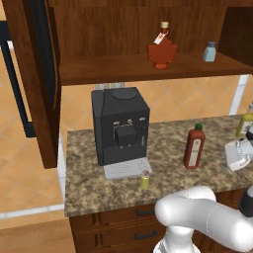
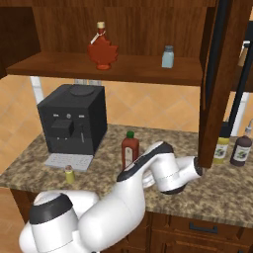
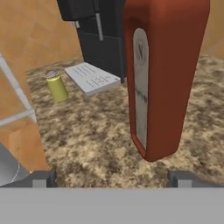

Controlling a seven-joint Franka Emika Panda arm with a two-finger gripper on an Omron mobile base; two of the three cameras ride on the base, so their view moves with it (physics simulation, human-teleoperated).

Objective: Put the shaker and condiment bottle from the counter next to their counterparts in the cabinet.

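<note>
Speckled surface (image 1: 99, 188) held both the tiny yellow shaker (image 1: 145, 180) and the tall red bottle (image 1: 194, 147), so neither had reached the cabinet shelf (image 1: 123, 69) yet. Jaws stood wide open, holding nothing, with the bottle close in front, off to the right.

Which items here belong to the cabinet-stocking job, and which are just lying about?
Job: condiment bottle, shaker, both on the counter; maple-leaf bottle and blue shaker in the cabinet; open gripper.
Lying about: coffee machine, yellowish bottle, dark bottle.
</note>
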